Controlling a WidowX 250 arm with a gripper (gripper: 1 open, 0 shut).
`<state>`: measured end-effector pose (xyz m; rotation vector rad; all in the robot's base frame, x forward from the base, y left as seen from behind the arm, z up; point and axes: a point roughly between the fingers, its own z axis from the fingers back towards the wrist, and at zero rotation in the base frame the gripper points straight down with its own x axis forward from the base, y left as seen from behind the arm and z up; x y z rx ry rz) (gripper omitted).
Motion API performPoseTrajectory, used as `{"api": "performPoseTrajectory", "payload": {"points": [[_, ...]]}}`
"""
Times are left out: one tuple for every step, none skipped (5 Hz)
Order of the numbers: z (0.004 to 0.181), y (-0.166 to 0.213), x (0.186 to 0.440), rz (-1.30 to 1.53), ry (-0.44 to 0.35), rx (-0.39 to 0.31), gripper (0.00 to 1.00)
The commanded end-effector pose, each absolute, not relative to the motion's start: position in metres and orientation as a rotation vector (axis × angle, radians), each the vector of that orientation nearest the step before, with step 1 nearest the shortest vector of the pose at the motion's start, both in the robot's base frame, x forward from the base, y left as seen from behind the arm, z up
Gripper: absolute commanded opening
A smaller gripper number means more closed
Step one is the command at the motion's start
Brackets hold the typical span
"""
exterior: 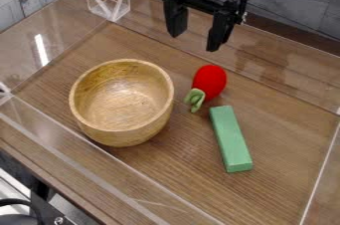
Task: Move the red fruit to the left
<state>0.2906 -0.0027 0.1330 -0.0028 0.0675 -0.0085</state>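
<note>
The red fruit [208, 81] is a small bright-red strawberry-like toy with a green stem end pointing down-left. It lies on the wooden table just right of the wooden bowl [122, 101]. My gripper [196, 28] hangs above and slightly behind the fruit, pointing down, with its two black fingers [174, 17] spread wide and nothing between them. It does not touch the fruit.
A long green rectangular block [230, 136] lies in front of the fruit, to its right. Clear plastic walls [40, 45] ring the table. A small clear stand [106, 3] sits at the back left.
</note>
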Motion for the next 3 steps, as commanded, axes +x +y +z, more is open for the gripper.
{"api": "performPoseTrajectory", "payload": {"points": [[0.116,-0.009,0.296,-0.07,0.073,0.0,1.0],[0.1,-0.023,0.299,-0.085,0.08,0.002,1.0],[0.078,-0.028,0.308,-0.113,0.061,0.007,1.0]]}}
